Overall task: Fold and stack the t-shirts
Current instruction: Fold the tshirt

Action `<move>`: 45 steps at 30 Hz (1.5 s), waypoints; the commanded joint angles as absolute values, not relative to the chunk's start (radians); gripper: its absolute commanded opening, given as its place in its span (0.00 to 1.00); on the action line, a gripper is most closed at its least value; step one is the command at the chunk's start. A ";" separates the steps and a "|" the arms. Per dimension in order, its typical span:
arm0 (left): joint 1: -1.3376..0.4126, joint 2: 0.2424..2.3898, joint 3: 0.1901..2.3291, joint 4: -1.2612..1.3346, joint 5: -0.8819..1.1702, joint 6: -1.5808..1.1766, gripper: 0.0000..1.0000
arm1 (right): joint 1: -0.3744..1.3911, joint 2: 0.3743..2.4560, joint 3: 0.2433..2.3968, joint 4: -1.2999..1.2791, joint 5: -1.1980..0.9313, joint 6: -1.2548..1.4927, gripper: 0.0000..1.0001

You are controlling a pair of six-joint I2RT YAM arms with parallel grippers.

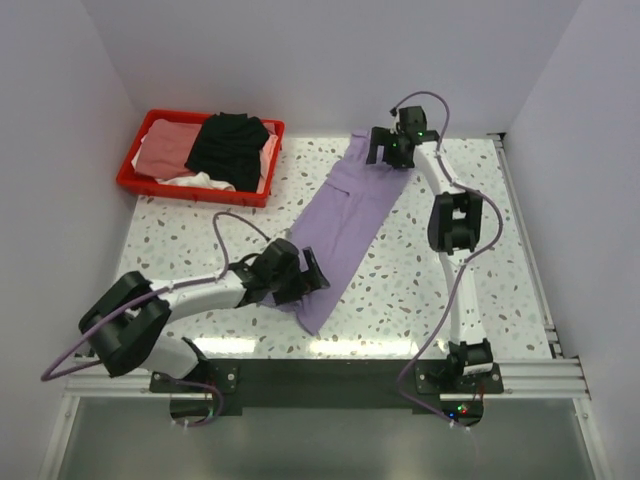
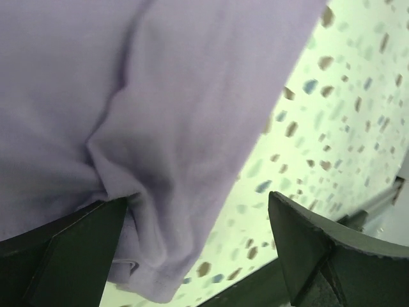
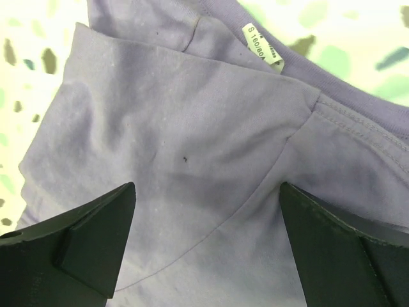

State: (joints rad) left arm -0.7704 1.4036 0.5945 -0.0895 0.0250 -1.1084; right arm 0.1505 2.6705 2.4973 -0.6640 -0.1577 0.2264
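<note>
Left arm point(image 1: 195, 295): white links, bulky black joint housings.
Right arm point(image 1: 455, 220): same white-and-black build.
Cables point(image 1: 428, 94): lilac-grey, looped along each arm.
Fingers point(image 2: 61, 256): matte black, wedge-shaped.
Base lights point(image 1: 463, 409): tiny red and green, 5 o'clock overhead.

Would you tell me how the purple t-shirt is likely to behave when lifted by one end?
The purple t-shirt will probably drape limply: it creases and bunches beside the left claw. It looks thin, so it should lift easily. Its folded layers near the collar label may slide apart unless both are pinched.
</note>
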 commanded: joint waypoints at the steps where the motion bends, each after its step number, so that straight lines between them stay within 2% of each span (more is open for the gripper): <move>1: -0.883 1.627 0.609 -0.170 0.112 -1.167 1.00 | 0.221 2.753 2.473 -0.666 -0.324 0.299 0.99; 7: -1.022 1.741 0.742 -0.208 0.107 -1.164 1.00 | 0.279 2.793 2.499 -0.542 -0.331 0.425 0.99; 11: -1.080 1.694 0.778 -0.226 0.051 -1.161 1.00 | 0.284 2.818 2.510 -0.442 -0.337 0.528 0.99; 13: -1.118 1.669 0.833 -0.247 0.019 -1.129 1.00 | 0.284 2.821 2.560 -0.471 -0.357 0.548 0.99; 17: -1.155 1.629 0.934 -0.434 -0.118 -1.068 1.00 | 0.284 2.706 2.551 -0.531 -0.336 0.482 0.99; 22: -1.175 1.468 0.960 -0.497 -0.187 -0.971 1.00 | 0.284 2.406 2.462 -0.558 -0.342 0.411 0.99; 28: -1.175 1.273 0.847 -0.701 -0.273 -1.043 1.00 | 0.284 1.948 2.041 -0.450 -0.253 0.351 0.99; 35: -1.166 1.065 0.603 -0.698 -0.232 -1.164 0.99 | 0.291 1.395 1.197 -0.299 -0.167 0.497 0.99; 38: -1.146 1.028 0.531 -0.646 -0.213 -1.184 0.90 | 0.316 1.267 0.964 -0.291 -0.138 0.543 0.99; 41: -1.131 1.009 0.486 -0.542 -0.175 -1.155 0.79 | 0.336 1.183 0.838 -0.328 -0.110 0.564 0.99; 43: -1.123 1.034 0.471 -0.480 -0.135 -1.131 0.72 | 0.341 1.161 0.804 -0.363 -0.107 0.566 0.99; 45: -1.115 1.077 0.479 -0.466 -0.127 -1.117 0.61 | 0.342 1.149 0.776 -0.393 -0.101 0.558 0.99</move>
State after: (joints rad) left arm -1.1263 1.0454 0.4759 -0.5812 -0.1684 -1.1389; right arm 0.3382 1.1954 0.7776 -0.3836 -0.1413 0.5331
